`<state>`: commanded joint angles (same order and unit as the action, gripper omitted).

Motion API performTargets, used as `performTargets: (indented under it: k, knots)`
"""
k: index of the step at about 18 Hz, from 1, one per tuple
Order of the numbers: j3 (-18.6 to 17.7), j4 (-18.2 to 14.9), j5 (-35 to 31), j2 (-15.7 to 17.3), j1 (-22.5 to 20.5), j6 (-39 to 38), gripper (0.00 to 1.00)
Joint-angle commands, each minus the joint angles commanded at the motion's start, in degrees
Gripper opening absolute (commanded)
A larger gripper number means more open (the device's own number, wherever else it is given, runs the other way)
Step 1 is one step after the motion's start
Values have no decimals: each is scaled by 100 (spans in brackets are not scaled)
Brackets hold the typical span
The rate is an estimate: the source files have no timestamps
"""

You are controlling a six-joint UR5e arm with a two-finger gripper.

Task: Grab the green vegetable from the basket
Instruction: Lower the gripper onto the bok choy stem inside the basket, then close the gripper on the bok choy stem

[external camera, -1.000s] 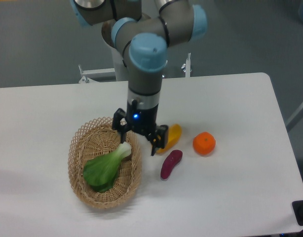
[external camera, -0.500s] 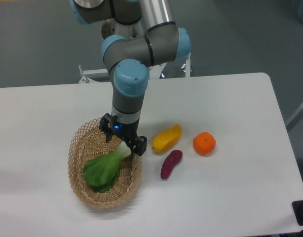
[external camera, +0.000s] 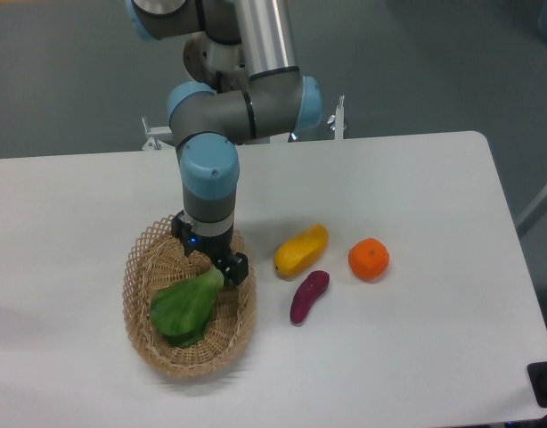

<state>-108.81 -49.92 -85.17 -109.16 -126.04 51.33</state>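
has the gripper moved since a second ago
Yes. The gripper has shifted left, away from the yellow vegetable, to over the basket at the green vegetable's stem.

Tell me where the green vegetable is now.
The green vegetable lies inside the basket, left of centre in the camera view, its stem end under the end effector.

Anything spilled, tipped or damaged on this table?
Nothing stands out. The green vegetable lies inside the basket, the hand sits over its stem end, and the yellow vegetable, purple one and orange rest apart on the table.
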Motion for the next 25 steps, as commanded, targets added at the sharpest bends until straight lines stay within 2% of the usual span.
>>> performTargets:
  k: [2,6,12,13,14,17,19,25]
  knots:
    - [0,17,0,-18,0,-35,100]
    - [-18,272,-9,-193,35,-36,100]
    - [8,378,-35,-255,35,-1,98]
    - [9,421,-70,-255,35,-9,82]
    - [9,422,-122,-255,35,0,71]
    - [17,422,-167,-238,35,17,45]
    - [26,431,-167,-237,35,8,40]
    - [96,431,-158,-211,35,0,39]
